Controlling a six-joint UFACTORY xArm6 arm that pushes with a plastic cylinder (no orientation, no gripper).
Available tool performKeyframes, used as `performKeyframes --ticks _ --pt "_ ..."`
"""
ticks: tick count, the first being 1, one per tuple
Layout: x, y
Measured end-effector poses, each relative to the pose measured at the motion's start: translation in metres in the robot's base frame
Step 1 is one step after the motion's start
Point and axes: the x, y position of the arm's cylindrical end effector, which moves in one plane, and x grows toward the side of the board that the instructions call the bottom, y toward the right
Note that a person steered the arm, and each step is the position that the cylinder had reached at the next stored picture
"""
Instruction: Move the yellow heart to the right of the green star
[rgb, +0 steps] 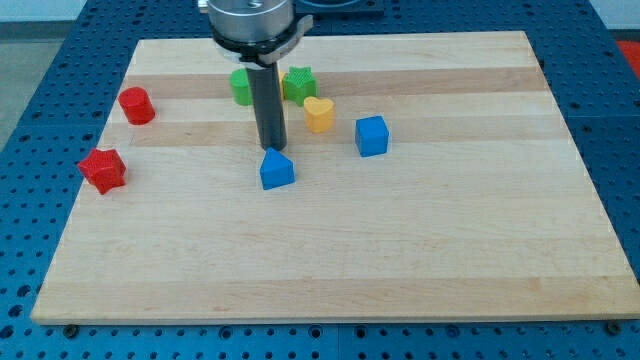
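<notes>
Blue perforated bench (40, 40) frames a pale wooden board (450, 230). No fingers on this arm: a straight dark rod (270, 105) drops from a metal collar (252, 22) at the view's top. My tip (272, 149) sits just behind the blue triangular block (277, 169), close to touching; contact unclear. Blue cube (371, 135) toward the view's right. Red star (103, 168) and red cylinder (136, 105) at the view's left, well apart from the rest. Green star (299, 83) just right of the rod; green block (241, 86) left of it, partly hidden, shape unclear. Yellow heart (319, 114) lies just below and slightly right of the green star, near but apart from my tip.
</notes>
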Motion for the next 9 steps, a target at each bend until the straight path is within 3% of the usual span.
performKeyframes --ticks 2,4,7,9 --pt "-0.038 0.039" --pt "-0.022 0.033" --pt "-0.064 0.075" --pt "-0.026 0.087"
